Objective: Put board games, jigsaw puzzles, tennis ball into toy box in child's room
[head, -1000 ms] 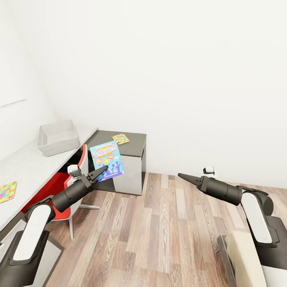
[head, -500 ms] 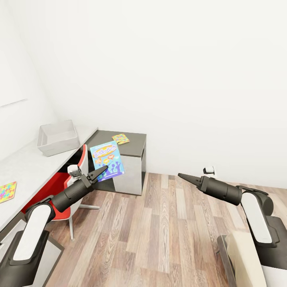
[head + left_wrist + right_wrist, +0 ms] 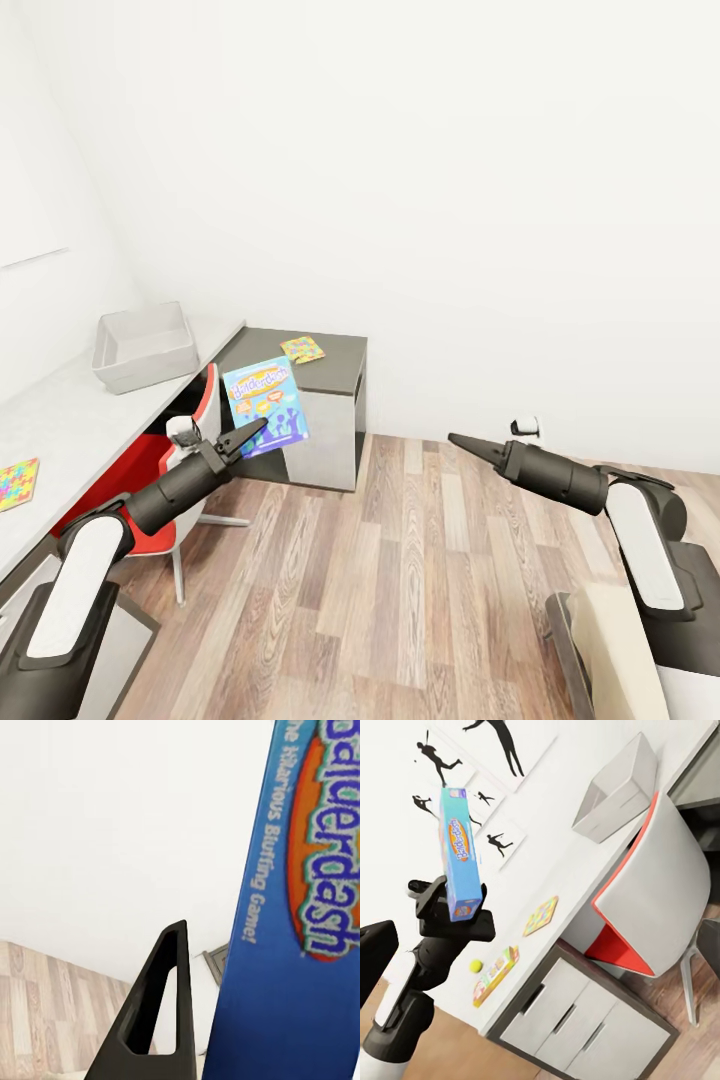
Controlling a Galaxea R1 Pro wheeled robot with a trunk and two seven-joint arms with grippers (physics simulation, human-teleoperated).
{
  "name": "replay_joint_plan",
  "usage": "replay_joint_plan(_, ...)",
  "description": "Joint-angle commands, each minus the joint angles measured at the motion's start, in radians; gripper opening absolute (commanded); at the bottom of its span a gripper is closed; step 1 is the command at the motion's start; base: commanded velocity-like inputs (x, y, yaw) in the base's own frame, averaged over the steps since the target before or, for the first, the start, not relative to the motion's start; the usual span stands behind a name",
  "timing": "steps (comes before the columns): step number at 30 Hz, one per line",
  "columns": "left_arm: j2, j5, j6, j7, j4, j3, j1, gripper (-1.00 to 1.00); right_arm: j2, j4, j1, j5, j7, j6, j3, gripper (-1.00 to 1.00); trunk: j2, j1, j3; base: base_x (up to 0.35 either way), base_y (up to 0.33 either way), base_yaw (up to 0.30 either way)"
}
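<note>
L pincer (image 3: 252, 433) grasps blue board game (image 3: 265, 406) upright nr table (image 3: 60, 430); R pincer (image 3: 458, 441) open, empty.

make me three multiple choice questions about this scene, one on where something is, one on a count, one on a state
1. Where is the toy box?
A. On the pale desk top
B. On the wood floor
C. On the red chair

2. How many jigsaw puzzles lie on the desk in the head view?
A. None
B. Two
C. Four

3. What is the state of the left gripper?
A. Open and free
B. Shut on the blue board game
C. Resting on the floor

Answers:
1. A: the grey bin stands on the desk by the wall.
2. B: one puzzle on the dark lower wing, another on the pale top.
3. B: the blue board game hangs in the air, pinched at its lower edge.
</note>
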Motion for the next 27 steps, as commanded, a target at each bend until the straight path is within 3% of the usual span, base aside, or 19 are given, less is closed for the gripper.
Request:
replay_joint_plan(1,0.003,0.007,0.008,0.002,0.001,0.007,0.003,-1.0,0.0,0.0,-0.001,-0.002,0.006,0.004,-0.001,1.0,-0.002,0.001,-0.002,0.162,0.0,0.0)
replay_joint_plan(7,0.012,0.03,0.012,0.011,0.003,0.029,0.015,-1.0,0.001,0.0,-0.001,-0.036,0.004,0.004,0.0,1.0,-0.002,0.001,-0.002,0.226,0.0,0.0)
replay_joint_plan(16,0.015,0.076,0.013,0.016,0.004,0.033,0.019,-1.0,0.002,0.0,-0.001,-0.087,0.003,0.004,0.002,1.0,-0.002,0.001,-0.002,0.098,0.0,0.0)
replay_joint_plan(17,0.015,0.128,0.013,0.017,0.004,0.033,0.019,-1.0,0.002,0.0,-0.001,-0.116,0.003,0.004,0.002,1.0,-0.002,0.001,-0.002,0.036,0.0,0.0)
replay_joint_plan(27,0.016,0.131,0.013,0.021,0.004,0.032,0.02,-1.0,0.002,0.0,-0.001,-0.121,0.003,0.004,0.002,1.0,-0.002,0.001,-0.002,0.018,0.0,0.0)
